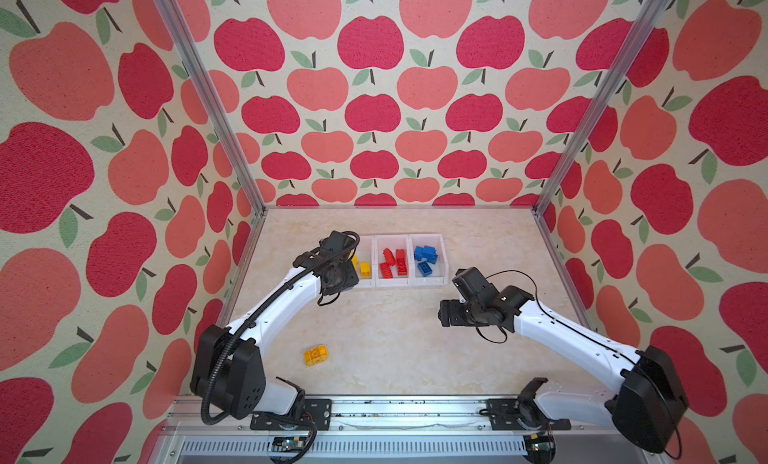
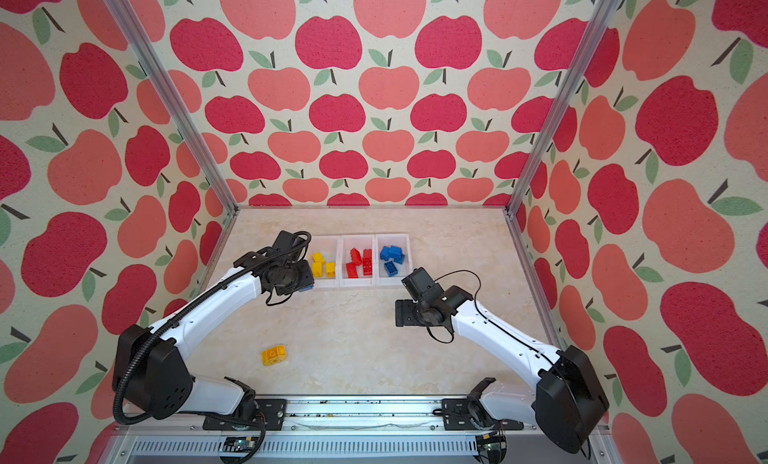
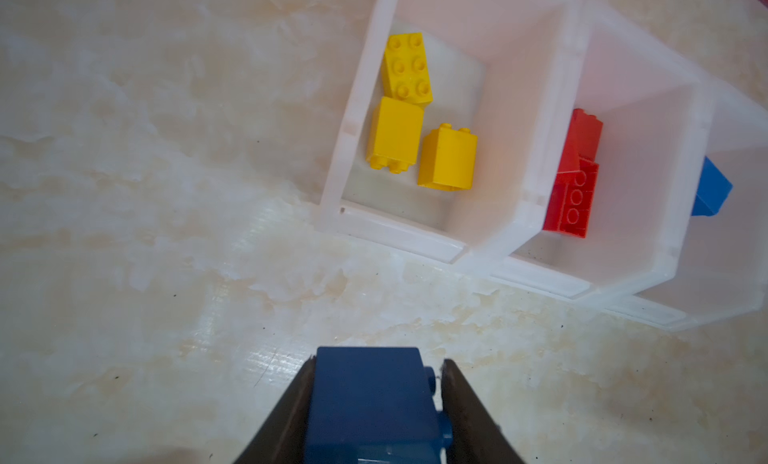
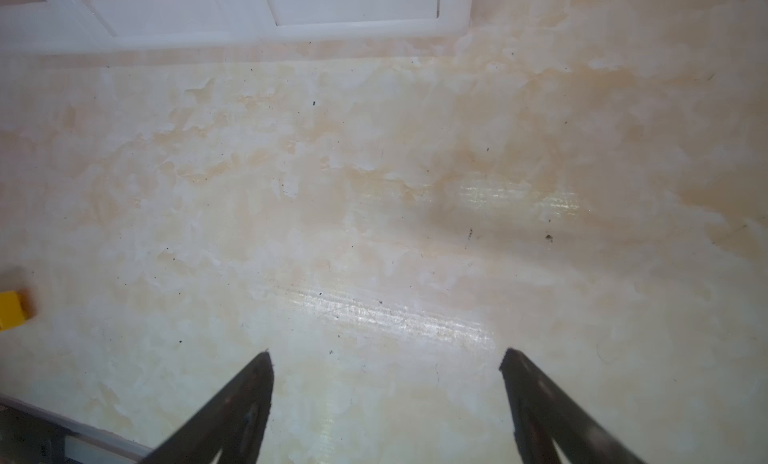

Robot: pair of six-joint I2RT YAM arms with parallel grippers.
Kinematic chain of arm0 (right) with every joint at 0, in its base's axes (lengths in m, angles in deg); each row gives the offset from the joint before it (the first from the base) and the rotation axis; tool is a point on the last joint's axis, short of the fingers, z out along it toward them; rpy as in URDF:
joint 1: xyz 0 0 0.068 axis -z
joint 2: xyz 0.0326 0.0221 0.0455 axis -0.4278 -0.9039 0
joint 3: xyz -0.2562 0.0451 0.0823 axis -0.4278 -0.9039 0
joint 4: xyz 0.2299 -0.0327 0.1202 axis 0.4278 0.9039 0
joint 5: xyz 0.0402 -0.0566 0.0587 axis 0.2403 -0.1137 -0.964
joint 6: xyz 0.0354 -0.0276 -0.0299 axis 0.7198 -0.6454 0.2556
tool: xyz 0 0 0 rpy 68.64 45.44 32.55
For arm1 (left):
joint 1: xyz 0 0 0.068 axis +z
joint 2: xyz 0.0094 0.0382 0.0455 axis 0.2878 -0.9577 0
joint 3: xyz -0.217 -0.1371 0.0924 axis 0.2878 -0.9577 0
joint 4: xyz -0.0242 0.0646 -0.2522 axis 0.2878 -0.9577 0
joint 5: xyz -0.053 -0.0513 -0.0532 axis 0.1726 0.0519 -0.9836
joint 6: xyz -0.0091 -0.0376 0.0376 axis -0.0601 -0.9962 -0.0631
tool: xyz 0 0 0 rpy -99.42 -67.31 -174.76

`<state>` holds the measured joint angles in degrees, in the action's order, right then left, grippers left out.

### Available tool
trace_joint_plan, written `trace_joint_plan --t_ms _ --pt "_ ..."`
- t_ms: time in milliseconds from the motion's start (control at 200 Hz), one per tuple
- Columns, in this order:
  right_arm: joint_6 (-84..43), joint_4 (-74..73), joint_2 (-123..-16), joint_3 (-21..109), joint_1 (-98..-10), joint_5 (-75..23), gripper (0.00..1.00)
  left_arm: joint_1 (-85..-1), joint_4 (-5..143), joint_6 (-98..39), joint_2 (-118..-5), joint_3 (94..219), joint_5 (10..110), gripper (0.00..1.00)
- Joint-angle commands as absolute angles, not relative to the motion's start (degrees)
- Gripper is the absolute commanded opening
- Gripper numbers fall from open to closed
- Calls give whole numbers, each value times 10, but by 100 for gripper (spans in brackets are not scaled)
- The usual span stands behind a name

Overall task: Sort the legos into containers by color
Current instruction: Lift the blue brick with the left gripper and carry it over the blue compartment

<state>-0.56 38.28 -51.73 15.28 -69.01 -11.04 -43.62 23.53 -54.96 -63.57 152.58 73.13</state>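
Observed: the left end effector (image 3: 378,362) is clamped on a blue brick (image 3: 370,403), with the jaws pressing on two opposite faces. The brick is clear of the tabletop (image 1: 395,337), just near of the containers (image 1: 395,284) and beside the left bin (image 3: 332,183).

The left bin holds yellow bricks (image 3: 415,117), the middle bin red bricks (image 1: 392,262) and the right bin (image 1: 428,238) blue bricks (image 1: 426,254). In my judgement the carried brick is raised to pass over the bin walls and must travel right along the row before release.

The right end effector (image 4: 386,354) has its jaws wide apart with nothing between them. It sits over bare tabletop near of the right bin, probably kept out of the way.

Outstanding: one yellow piece (image 1: 315,355) lies alone on the near left tabletop, well apart from the bins.
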Motion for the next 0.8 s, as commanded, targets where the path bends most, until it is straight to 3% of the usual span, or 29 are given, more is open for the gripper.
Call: trace_joint_plan --t_ms 0,390,795 --pt "22 382 -492 134 -686 -117 89 -468 230 -536 -680 1580 751 37" --pt "43 391 -443 99 -685 -113 90 -555 257 -493 -854 1780 713 37" --pt "45 403 -426 99 -685 -108 91 -588 251 -467 -1005 1955 677 36"
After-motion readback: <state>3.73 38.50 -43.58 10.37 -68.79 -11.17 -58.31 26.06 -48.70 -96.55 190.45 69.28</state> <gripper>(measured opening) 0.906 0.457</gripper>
